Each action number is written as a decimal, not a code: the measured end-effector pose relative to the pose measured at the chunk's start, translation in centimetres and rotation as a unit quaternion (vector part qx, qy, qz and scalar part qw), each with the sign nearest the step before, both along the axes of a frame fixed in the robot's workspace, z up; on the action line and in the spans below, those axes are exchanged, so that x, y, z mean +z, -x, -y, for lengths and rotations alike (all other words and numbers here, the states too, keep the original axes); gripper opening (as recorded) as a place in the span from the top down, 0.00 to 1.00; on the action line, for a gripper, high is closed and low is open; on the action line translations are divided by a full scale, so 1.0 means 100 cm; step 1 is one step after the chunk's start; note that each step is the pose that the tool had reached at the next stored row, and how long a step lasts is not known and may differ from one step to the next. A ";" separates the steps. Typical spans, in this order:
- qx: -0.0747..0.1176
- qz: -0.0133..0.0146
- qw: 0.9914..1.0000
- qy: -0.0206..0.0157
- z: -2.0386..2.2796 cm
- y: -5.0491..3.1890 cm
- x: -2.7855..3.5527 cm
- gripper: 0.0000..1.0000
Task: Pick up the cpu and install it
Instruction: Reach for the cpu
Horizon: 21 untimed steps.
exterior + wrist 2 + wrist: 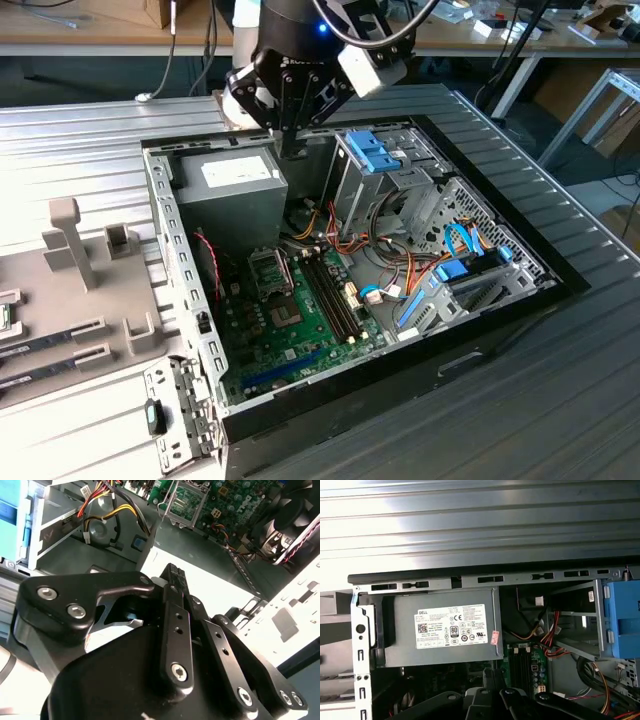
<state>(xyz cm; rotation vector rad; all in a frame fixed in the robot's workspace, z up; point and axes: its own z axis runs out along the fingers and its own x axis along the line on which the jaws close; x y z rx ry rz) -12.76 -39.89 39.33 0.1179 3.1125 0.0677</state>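
Early yet: the gripper [293, 152], clenched empty, hangs above the power supply [225, 185], with the socket [268, 270] at its 6 o'clock in the exterior view apparently unfilled

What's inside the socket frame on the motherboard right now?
In the second wrist view, the socket frame surrounds a dark, bare-looking bed with nothing silver seated in it. The frame's metal covers the bed's edges, and the contacts cannot be made out.

Gripper [172, 575]: matte black, jointed metal links [100, 592] w/ silver round screws [76, 611]. Arm [290, 25] black, small blue light [322, 28], white box [372, 68] at wrist, black cables [395, 30].
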 end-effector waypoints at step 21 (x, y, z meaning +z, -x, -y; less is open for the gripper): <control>0.000 0.000 1.000 0.000 0.0000 0.0105 0.0000 0.89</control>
